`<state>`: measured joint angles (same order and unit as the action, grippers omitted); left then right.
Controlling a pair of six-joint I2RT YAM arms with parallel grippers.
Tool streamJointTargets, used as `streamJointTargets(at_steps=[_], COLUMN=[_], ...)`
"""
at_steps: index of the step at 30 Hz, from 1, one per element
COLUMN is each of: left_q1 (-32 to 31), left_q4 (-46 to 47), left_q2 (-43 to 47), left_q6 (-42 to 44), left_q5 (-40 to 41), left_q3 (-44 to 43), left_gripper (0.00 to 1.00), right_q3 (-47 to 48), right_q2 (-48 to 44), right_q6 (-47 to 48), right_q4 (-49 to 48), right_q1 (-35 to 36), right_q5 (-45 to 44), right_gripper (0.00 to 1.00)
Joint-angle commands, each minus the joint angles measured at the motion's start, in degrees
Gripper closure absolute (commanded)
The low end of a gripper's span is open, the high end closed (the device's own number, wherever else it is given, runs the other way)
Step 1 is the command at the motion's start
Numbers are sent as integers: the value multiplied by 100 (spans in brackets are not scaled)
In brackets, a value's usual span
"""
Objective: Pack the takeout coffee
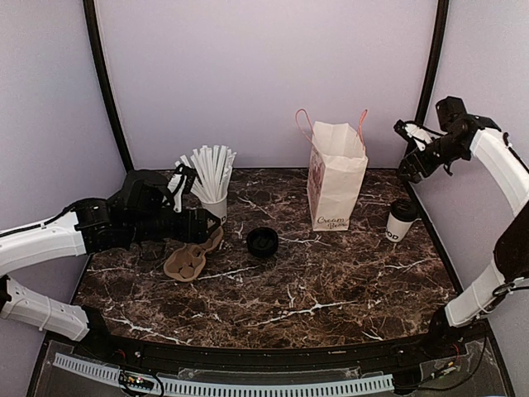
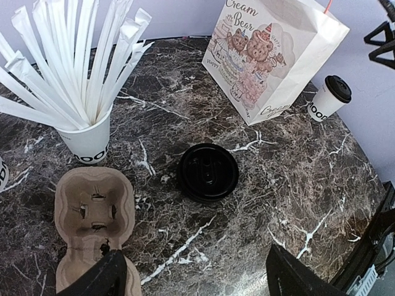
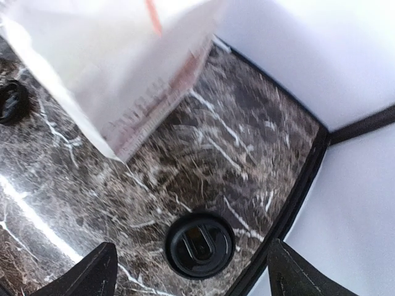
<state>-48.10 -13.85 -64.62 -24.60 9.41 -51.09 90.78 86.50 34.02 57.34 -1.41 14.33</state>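
beside the bag (image 1: 336, 178) stands the takeout coffee (image 1: 402, 221)

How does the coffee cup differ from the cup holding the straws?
The coffee cup wears a black dome lid; the straw cup is open and stuffed with white straws. The coffee cup stands right of the paper bag; the straw cup stands left of it, behind the cardboard carrier. Both are upright white paper cups with dark lettering near the base.
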Motion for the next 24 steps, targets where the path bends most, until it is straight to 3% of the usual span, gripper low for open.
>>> streamJointTargets(at_steps=[1,4,9,14,24], left_q1=[36,37,31,29,29], left_q4=[10,-5,-62,-95,-64], left_q2=[-69,-167,-229,-126,52], left_q6=[303,371,161,21,-99], left_q5=[-297,-533,-833,-886,-868], left_q3=[-205,-305,-357,-247,-25], left_gripper=[21,25,28,30,30], right_q3=[545,832,1410,1586,1950], right_q2=[-471,-421,229,779,1314], right_q6=[208,185,310,675,768], right_q4=[315,220,242,144,153], right_q1=[1027,1667,2107,2621,2764], right_q5=[340,255,151,-548,-833], right_gripper=[15,15,17,19,27])
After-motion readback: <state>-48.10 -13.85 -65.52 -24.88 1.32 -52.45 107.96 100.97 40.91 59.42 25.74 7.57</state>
